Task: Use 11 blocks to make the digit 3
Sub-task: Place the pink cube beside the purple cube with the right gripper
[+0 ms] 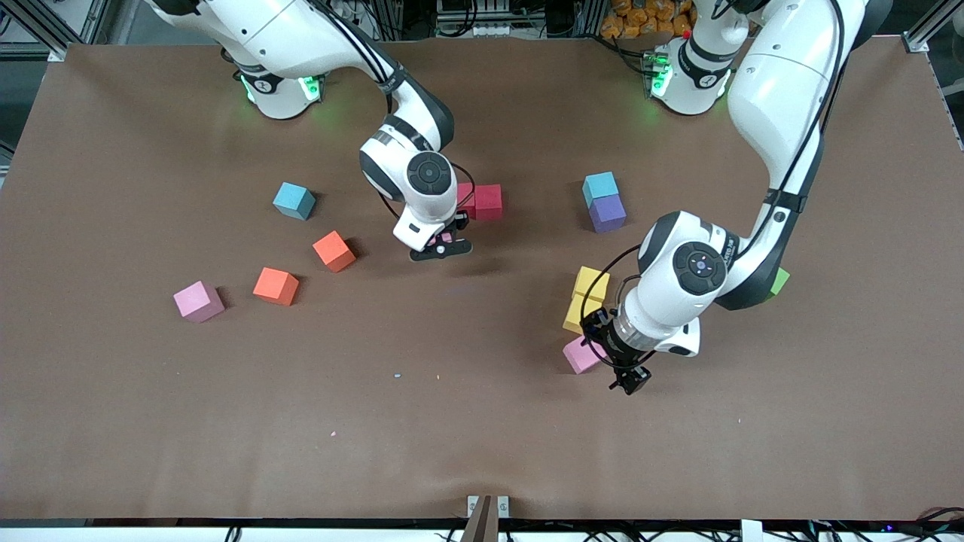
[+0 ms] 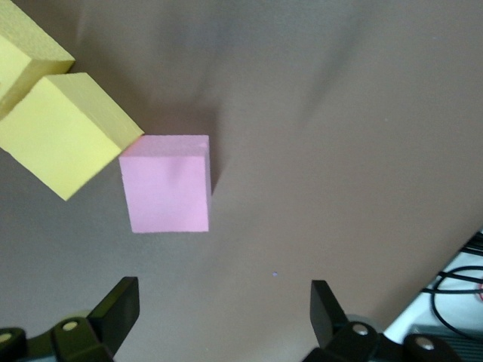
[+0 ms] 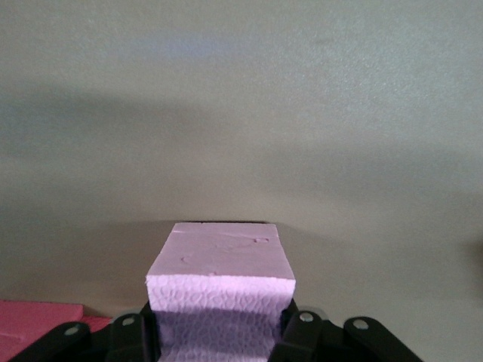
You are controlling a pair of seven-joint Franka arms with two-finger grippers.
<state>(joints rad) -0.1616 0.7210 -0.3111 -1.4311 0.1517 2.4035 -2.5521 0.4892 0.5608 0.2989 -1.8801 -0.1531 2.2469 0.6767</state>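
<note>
The right end effector (image 3: 219,332) is clenched on a pink block (image 3: 219,290), held just over the worktop (image 1: 467,421) beside the two red blocks (image 1: 482,201), which sit touching each other. To do this step well, I would lower the block straight down, square to the red pair and flush against a neighbour, then release only once it rests flat, so the row stays aligned.

The left end effector (image 2: 219,317) is released, its fingers spread wide and empty, hovering near a second pink block (image 2: 167,185) whose corner touches the nearer of two yellow blocks (image 2: 60,136). It is drawing away from that one; keeping the fingers clear would avoid nudging the yellows.

Counted outward: three pink, the third (image 1: 198,301) lying well off toward the right arm's end; two red; two yellow; two orange (image 1: 305,269), apart from each other; one purple (image 1: 607,213) in sight, touching a light-blue cube (image 1: 600,187); a second light-blue cube (image 1: 294,200); and a green cube (image 1: 778,282) mostly hidden by the left arm.
</note>
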